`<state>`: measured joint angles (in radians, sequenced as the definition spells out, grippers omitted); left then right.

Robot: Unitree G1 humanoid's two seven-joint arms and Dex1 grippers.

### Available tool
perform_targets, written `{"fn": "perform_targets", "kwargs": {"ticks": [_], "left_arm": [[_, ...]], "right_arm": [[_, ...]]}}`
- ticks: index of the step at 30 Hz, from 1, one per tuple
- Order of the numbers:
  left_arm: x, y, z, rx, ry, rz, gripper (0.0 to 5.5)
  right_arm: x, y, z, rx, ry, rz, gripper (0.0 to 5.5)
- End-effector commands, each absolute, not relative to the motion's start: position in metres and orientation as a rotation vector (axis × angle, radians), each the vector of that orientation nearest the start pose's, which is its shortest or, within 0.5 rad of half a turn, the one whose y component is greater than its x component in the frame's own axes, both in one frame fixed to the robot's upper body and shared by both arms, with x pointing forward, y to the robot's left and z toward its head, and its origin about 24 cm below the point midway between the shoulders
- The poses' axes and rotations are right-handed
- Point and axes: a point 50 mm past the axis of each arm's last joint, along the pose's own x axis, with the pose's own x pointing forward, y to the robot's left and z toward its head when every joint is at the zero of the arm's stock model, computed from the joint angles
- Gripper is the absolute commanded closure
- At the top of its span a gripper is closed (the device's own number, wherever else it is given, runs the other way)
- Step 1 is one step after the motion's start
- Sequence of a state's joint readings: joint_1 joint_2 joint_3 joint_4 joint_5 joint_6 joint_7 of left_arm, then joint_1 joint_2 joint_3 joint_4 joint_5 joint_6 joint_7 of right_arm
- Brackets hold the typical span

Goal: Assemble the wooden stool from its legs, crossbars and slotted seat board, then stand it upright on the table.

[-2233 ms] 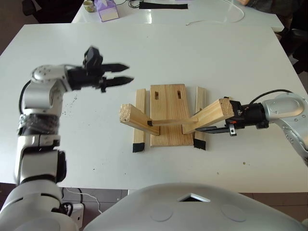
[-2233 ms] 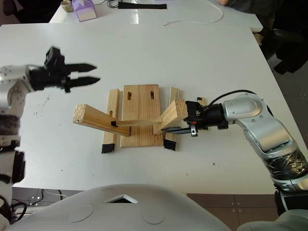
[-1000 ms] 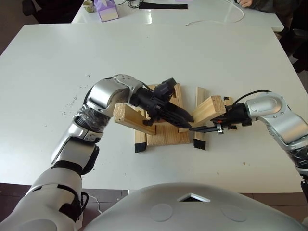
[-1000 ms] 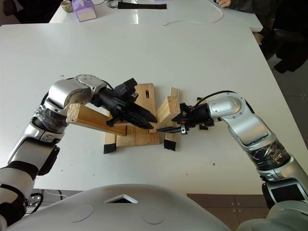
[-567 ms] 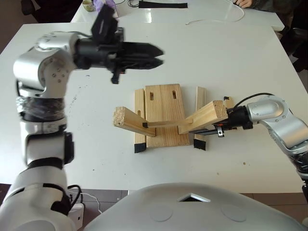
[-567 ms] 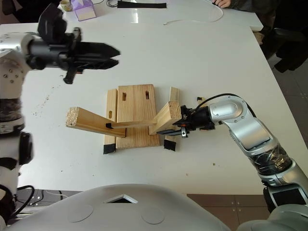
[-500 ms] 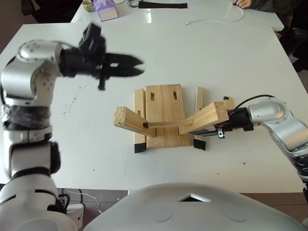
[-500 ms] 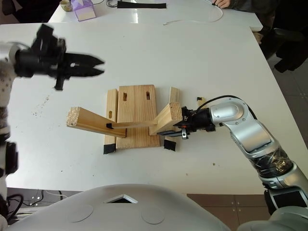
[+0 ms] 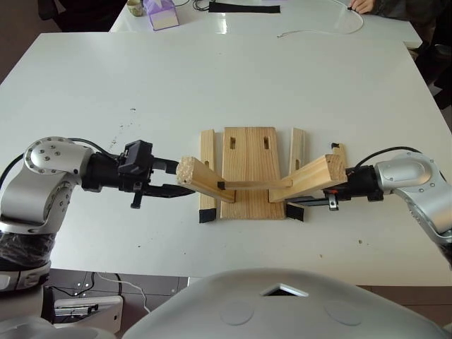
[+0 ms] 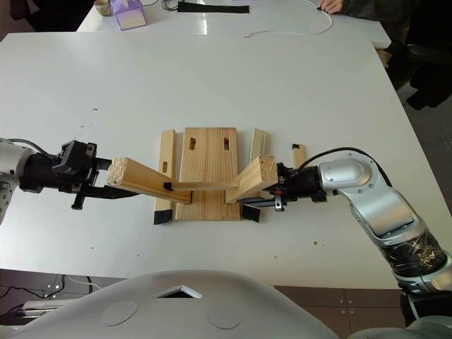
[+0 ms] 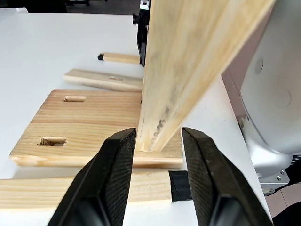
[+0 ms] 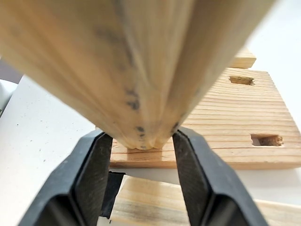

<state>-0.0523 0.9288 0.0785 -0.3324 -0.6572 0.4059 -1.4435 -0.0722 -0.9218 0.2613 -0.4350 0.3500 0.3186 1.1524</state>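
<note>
The slotted seat board (image 9: 248, 159) lies flat mid-table. On it stands a frame of two thick legs joined by a thin crossbar (image 9: 244, 186). My right gripper (image 9: 319, 191) is shut on the right leg (image 9: 311, 178), its fingers (image 12: 94, 174) pressed to both sides. My left gripper (image 9: 175, 178) is partly shut at the outer end of the left leg (image 9: 201, 180), and its fingers (image 11: 117, 165) straddle the wood closely. Two more wooden pieces with black tips lie flat beside the board, one on the left (image 9: 207, 152) and one on the right (image 9: 297, 141).
A short wooden piece (image 9: 336, 147) lies by the right leg. At the far edge a second table holds a tissue box (image 9: 162, 14), a cup (image 9: 133, 7), a black strip (image 9: 244, 8) and a white cable (image 9: 318, 28). Bare tabletop surrounds the parts.
My left arm moved from over the table's left side to the left leg's outer end. The right gripper kept its hold, and the frame sits a little more level.
</note>
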Motion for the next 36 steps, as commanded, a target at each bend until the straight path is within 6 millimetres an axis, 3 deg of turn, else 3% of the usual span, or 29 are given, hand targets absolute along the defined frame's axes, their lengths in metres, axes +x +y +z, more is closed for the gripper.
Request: {"fn": "perform_targets", "kwargs": {"ticks": [1,9,16,23,32,36], "left_arm": [[0.198,0.205,0.163,0.167,0.249,-1.613,3.68],[0.197,0.183,0.165,0.094,0.244,-1.672,3.68],[0.203,0.165,0.153,0.056,0.254,-1.660,3.68],[0.207,0.172,0.140,0.051,0.294,-1.581,3.68],[0.213,0.148,0.146,0.026,0.225,-1.610,3.68],[0.214,0.148,0.144,0.031,0.235,-1.605,3.68]], "right_arm": [[0.196,-0.174,0.097,-0.526,0.488,1.518,3.49],[0.198,-0.164,0.095,-0.515,0.479,1.555,3.51],[0.200,-0.150,0.094,-0.522,0.478,1.598,4.48],[0.199,-0.147,0.099,-0.527,0.474,1.620,5.49],[0.199,-0.134,0.099,-0.516,0.452,1.647,5.49],[0.199,-0.131,0.100,-0.519,0.446,1.646,5.49]]}}
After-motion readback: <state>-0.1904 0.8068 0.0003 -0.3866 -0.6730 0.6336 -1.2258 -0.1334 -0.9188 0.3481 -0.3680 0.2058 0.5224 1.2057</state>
